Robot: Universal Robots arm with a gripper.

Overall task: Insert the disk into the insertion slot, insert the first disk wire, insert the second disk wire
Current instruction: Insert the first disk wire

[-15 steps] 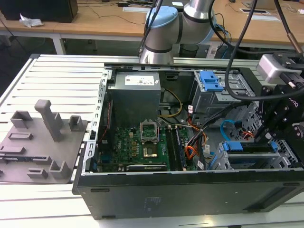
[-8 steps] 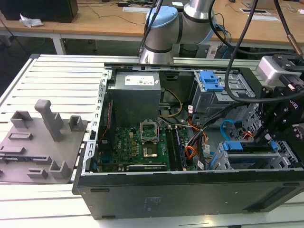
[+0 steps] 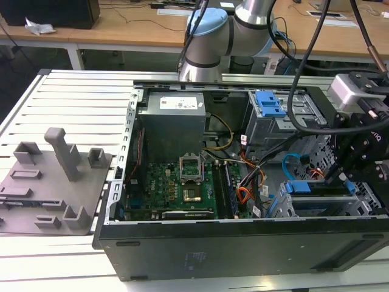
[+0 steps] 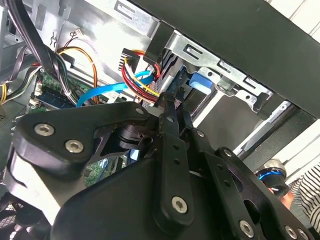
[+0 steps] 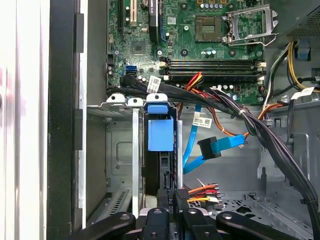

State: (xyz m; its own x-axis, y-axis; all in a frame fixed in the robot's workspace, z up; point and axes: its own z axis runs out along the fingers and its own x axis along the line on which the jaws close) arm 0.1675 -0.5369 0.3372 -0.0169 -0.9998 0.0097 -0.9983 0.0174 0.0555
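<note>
Disk (image 5: 160,134) seated in insertion slot (image 5: 117,150). Claw (image 5: 171,197) appears pinched on plug of first disk wire (image 5: 202,190), just beside disk. Strands limp, plug small and stiff, likely fragile: grip plug body, not strands. Second disk wire (image 5: 189,147) loose nearby.

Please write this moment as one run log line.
disk: in insertion slot | gripper: shut on first disk wire beside disk | second disk wire: plug hanging free
</note>
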